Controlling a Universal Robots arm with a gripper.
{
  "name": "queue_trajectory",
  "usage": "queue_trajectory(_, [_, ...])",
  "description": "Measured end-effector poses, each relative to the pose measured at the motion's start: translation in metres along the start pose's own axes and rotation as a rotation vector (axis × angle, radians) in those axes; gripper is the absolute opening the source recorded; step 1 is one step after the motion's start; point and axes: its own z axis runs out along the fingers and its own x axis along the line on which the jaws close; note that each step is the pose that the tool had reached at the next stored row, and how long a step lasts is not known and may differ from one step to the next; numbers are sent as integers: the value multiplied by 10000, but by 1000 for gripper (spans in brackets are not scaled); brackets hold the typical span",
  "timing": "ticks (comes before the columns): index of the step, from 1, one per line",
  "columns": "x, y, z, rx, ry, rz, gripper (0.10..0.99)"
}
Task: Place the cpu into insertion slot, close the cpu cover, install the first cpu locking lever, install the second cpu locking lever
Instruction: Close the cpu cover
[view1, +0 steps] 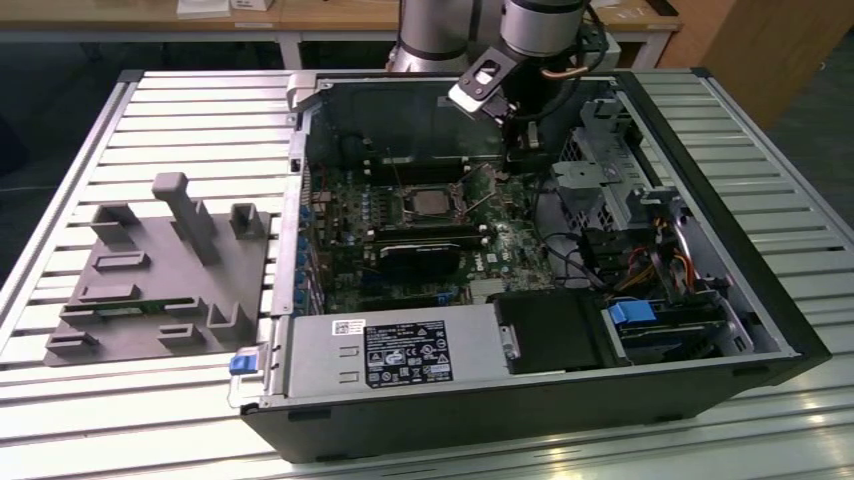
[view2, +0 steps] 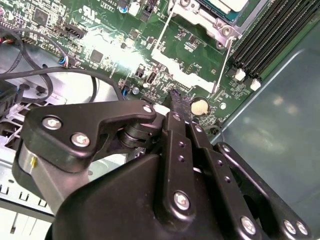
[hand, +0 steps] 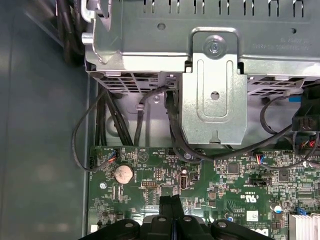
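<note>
Gripper (hand: 170, 202) clenched, fingertips together, nothing visibly between them, over the motherboard (hand: 240, 190) edge by the coin cell (hand: 123, 174); cpu (view1: 430, 203) sits in insertion slot (view1: 402, 205) mid-board, cut off in second wrist view.

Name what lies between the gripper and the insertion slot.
In the second wrist view, green motherboard with small components, a thin metal rod alongside, separates the gripper from the insertion slot.

One computer case (view1: 534, 415), one motherboard (view1: 336, 272), one cpu (view1: 430, 203), one coin battery (hand: 123, 174), one grey fixture (view1: 160, 290), one power supply (view1: 400, 352).
</note>
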Motion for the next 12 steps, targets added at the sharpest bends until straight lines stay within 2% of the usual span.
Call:
queue_trajectory(5, [0, -1, 19, -1, 3, -1, 102])
queue_trajectory(12, [-1, -4, 121, -1, 3, -1, 102])
